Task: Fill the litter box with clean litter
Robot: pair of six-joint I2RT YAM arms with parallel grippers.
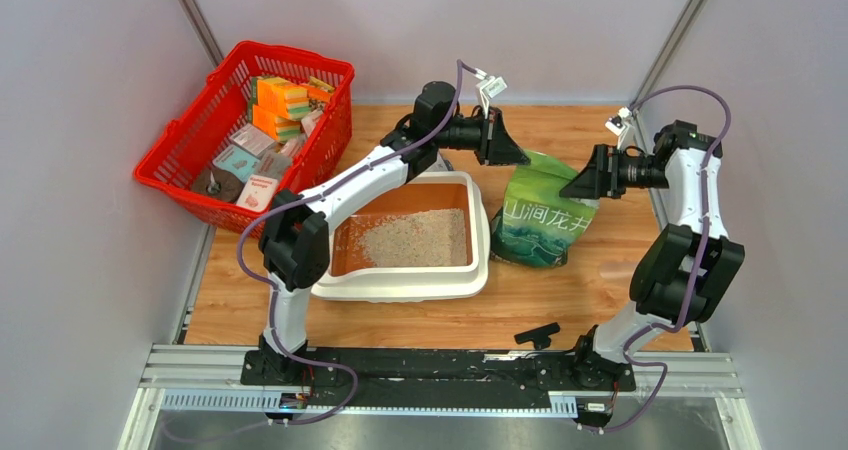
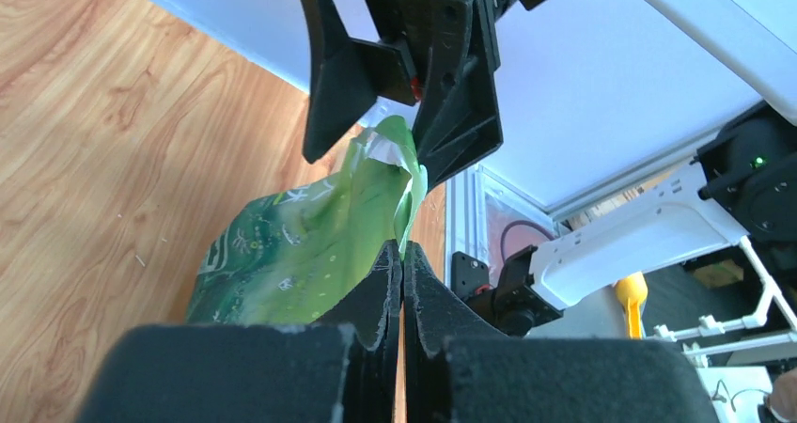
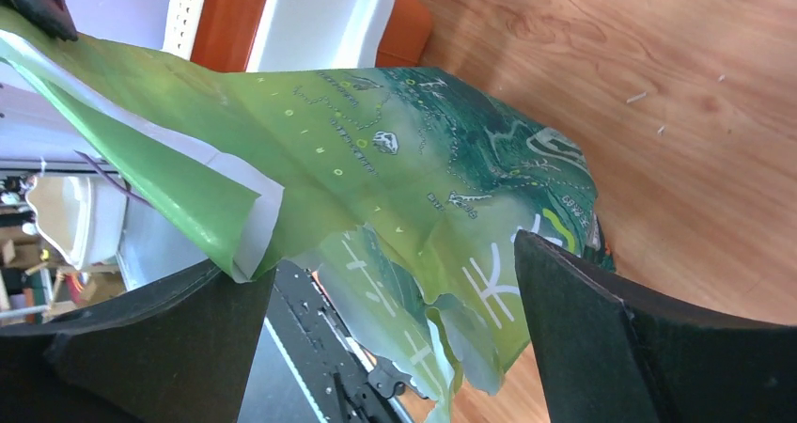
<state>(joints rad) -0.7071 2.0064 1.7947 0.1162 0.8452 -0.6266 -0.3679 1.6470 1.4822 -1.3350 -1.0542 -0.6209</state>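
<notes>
The cream-white litter box (image 1: 478, 270) sits mid-table with an orange-brown interior. A patch of pale clean litter (image 1: 415, 238) lies in it. A dark green printed bag (image 1: 545, 218) stands just right of the box. My left gripper (image 1: 518, 155) is shut on the bag's top edge, which the left wrist view shows pinched at the gripper (image 2: 403, 251) above the bag (image 2: 301, 244). My right gripper (image 1: 570, 190) is open at the bag's upper right. In the right wrist view the right gripper (image 3: 387, 258) has its jaws wide apart around the bag's torn mouth (image 3: 423, 188), without gripping it.
A red wire-mesh basket (image 1: 175, 165) of small packages stands at the back left. A small black T-shaped part (image 1: 537, 335) lies near the right arm's base. Grey walls close both sides and the back. An aluminium rail (image 1: 440, 370) runs along the near edge.
</notes>
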